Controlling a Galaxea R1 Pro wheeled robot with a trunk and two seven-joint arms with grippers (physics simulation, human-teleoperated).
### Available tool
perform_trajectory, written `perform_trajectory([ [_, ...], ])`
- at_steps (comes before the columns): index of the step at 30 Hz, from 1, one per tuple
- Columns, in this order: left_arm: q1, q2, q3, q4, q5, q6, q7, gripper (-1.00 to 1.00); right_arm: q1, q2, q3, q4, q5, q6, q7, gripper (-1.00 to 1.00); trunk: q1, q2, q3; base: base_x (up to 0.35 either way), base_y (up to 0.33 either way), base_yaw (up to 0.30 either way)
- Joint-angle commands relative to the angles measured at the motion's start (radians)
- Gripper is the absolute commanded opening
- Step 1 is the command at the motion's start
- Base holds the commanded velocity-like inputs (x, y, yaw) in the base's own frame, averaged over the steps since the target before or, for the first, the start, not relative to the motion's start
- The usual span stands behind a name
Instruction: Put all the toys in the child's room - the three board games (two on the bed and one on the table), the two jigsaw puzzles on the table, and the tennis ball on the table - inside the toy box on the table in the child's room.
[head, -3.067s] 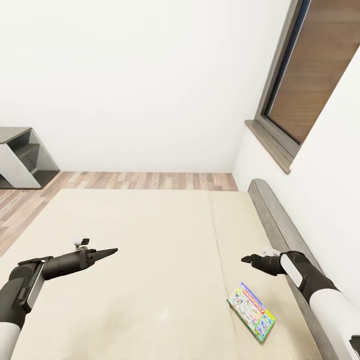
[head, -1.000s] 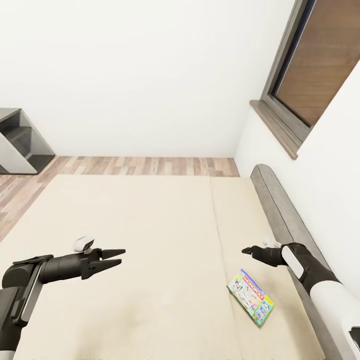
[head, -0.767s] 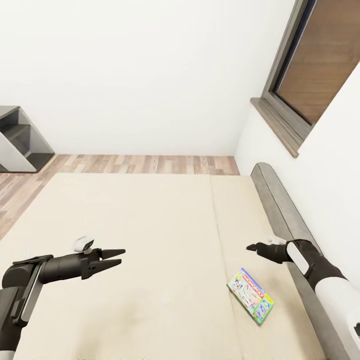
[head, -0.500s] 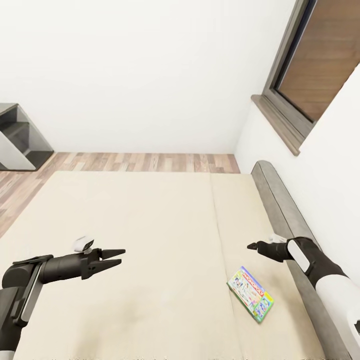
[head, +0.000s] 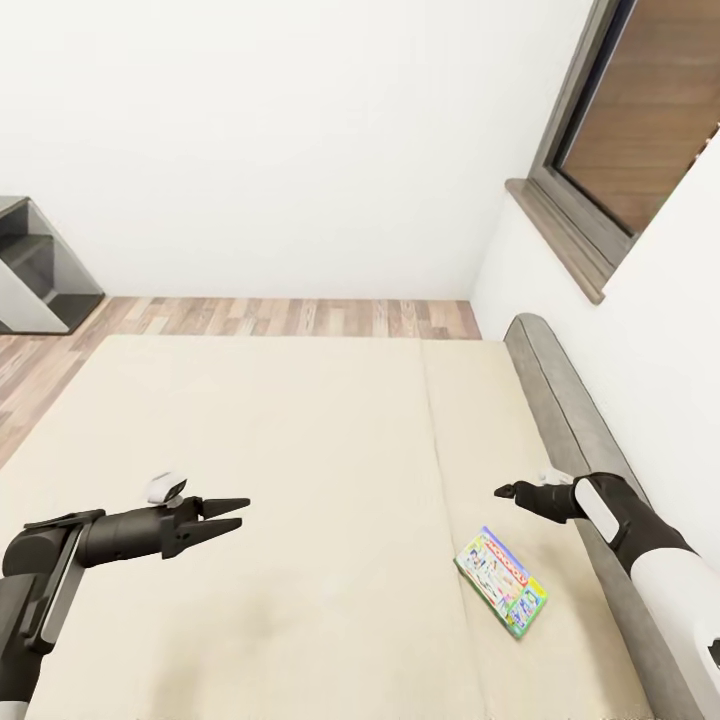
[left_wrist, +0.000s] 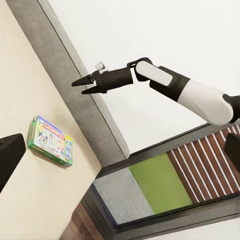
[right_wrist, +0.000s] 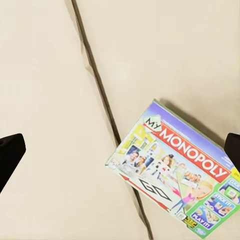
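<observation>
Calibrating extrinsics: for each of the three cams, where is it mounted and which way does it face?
Head view: on the head, looking forward and down over the bed; shows left gripper and right gripper, both open.
Left wrist view: near the left gripper, facing across the bed toward the headboard and window; shows the right arm and its gripper.
Right wrist view: near the right gripper, facing down at the board game; own fingertips at the frame edges.
Shared: the board game appears in all three.

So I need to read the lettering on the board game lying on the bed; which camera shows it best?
The right wrist view: the board game is large there, face up, its MY MONOPOLY title legible. The head view and the left wrist view show it smaller and angled on the bed, its lettering harder to read.
</observation>
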Motion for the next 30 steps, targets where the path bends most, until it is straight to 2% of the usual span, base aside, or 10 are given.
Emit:
perform_trajectory([
  [1, -0.001, 0.001, 0.0, 0.0, 0.0, 0.011, -0.004, 1.0, -0.001, -0.001, 0.004, -0.001, 0.003, 0.002, 0.004, 1.0, 0.0, -0.002, -0.003, 0.0, 0.0, 0.0],
  [8, 0.0, 0.002, 0.001, -0.005, 0.002, 0.011, -0.004, 1.0, -0.007, -0.003, 0.004, -0.001, 0.003, 0.003, 0.004, 1.0, 0.0, -0.002, -0.015, 0.0, 0.0, 0.0],
  [13, 0.027, 0.003, 0.003, -0.048, 0.005, 0.015, -0.004, 1.0, -0.024, -0.003, 0.005, -0.001, 0.002, 0.004, 0.004, 1.0, 0.0, -0.002, -0.023, 0.0, 0.0, 0.0],
  [19, 0.048, 0.01, 0.006, -0.072, 0.051, 0.016, -0.004, 1.0, -0.028, -0.003, 0.006, -0.001, 0.002, 0.004, 0.004, 1.0, 0.0, -0.002, -0.033, 0.0, 0.0, 0.0],
  [22, 0.055, 0.033, 0.007, -0.078, 0.09, 0.017, -0.004, 1.0, -0.029, -0.003, 0.006, -0.001, 0.002, 0.004, 0.004, 1.0, 0.0, -0.002, -0.038, 0.0, 0.0, 0.0],
  [25, 0.065, 0.067, 0.008, -0.081, 0.128, 0.017, -0.004, 1.0, -0.03, -0.003, 0.006, -0.001, 0.002, 0.004, 0.004, 1.0, 0.0, -0.002, -0.043, 0.0, 0.0, 0.0],
  [26, 0.069, 0.085, 0.013, -0.081, 0.148, 0.017, -0.004, 1.0, -0.03, -0.003, 0.006, -0.001, 0.002, 0.004, 0.004, 1.0, 0.0, -0.002, -0.044, 0.0, 0.0, 0.0],
  [28, 0.072, 0.105, 0.024, -0.081, 0.17, 0.017, -0.004, 1.0, -0.03, -0.003, 0.006, -0.001, 0.002, 0.004, 0.004, 1.0, 0.0, -0.002, -0.048, 0.0, 0.0, 0.0],
  [29, 0.075, 0.125, 0.039, -0.08, 0.194, 0.017, -0.004, 1.0, -0.03, -0.003, 0.006, -0.001, 0.002, 0.004, 0.004, 1.0, 0.0, -0.002, -0.049, 0.0, 0.0, 0.0],
  [30, 0.078, 0.135, 0.047, -0.08, 0.206, 0.017, -0.004, 1.0, -0.03, -0.003, 0.006, -0.001, 0.002, 0.004, 0.004, 1.0, 0.0, -0.002, -0.051, 0.0, 0.0, 0.0],
])
